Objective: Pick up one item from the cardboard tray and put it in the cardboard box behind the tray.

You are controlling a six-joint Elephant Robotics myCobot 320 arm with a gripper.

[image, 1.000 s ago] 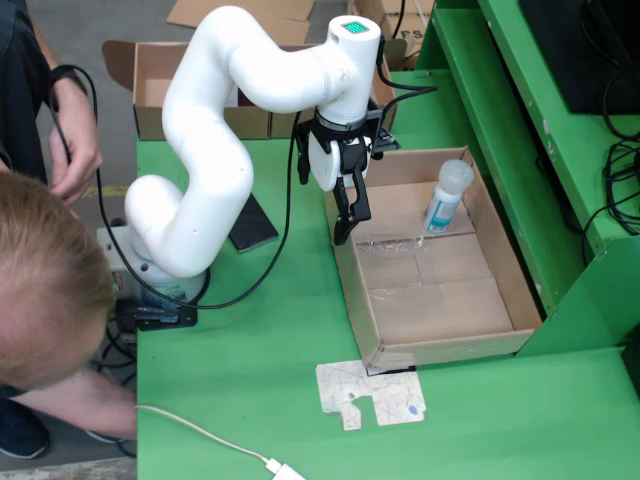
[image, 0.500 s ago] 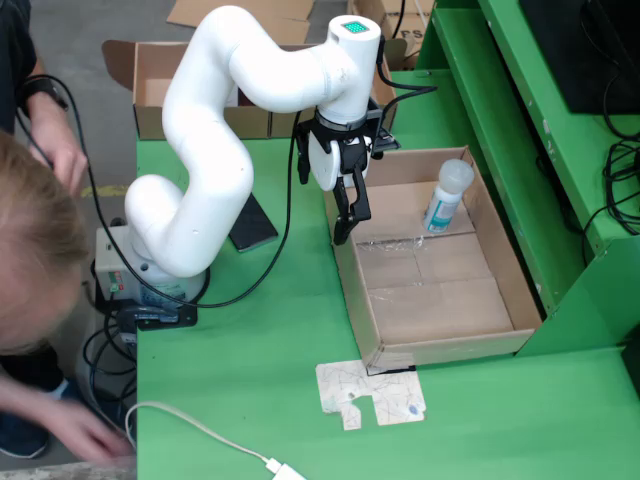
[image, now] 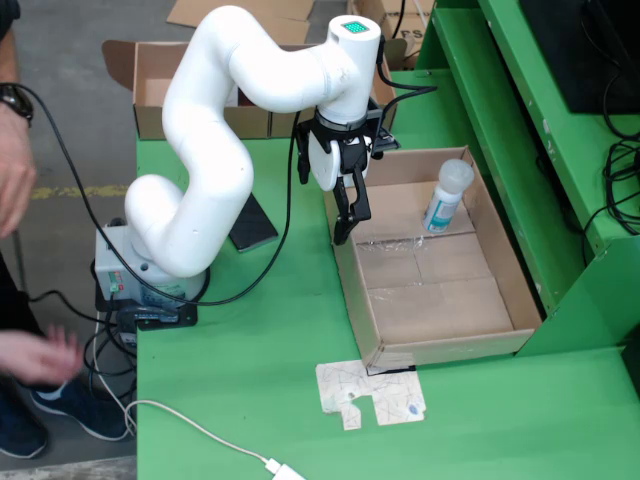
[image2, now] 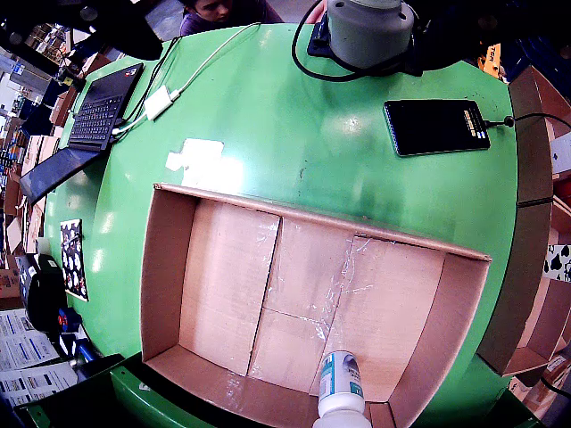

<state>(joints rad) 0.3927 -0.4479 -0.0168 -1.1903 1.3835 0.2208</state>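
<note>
Here, the fixed view: the black two-fingered gripper (image: 345,215) hangs empty, fingers wide apart, above the left wall of the shallow brown cardboard tray (image: 500,265). The white, blue-labelled plastic bottle (image: 446,196) stands at the tray's far right corner; best approached opened wide, descending squarely. Gripper-mounted view: bottle (image2: 340,385) against the tray's lower wall; fingers at the top left and top right.

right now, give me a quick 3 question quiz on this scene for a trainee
1. True or false: the bottle lies flat in the middle of the cardboard tray.
2. Multiple choice: in the fixed view, the gripper hangs A) over the tray's left wall, B) around the bottle, C) inside the cardboard box.
3. Fill in: the dark phone lies on the green ____.

Key: 1 false, it stands upright at the tray's far end. 2 A. 3 table.
</note>
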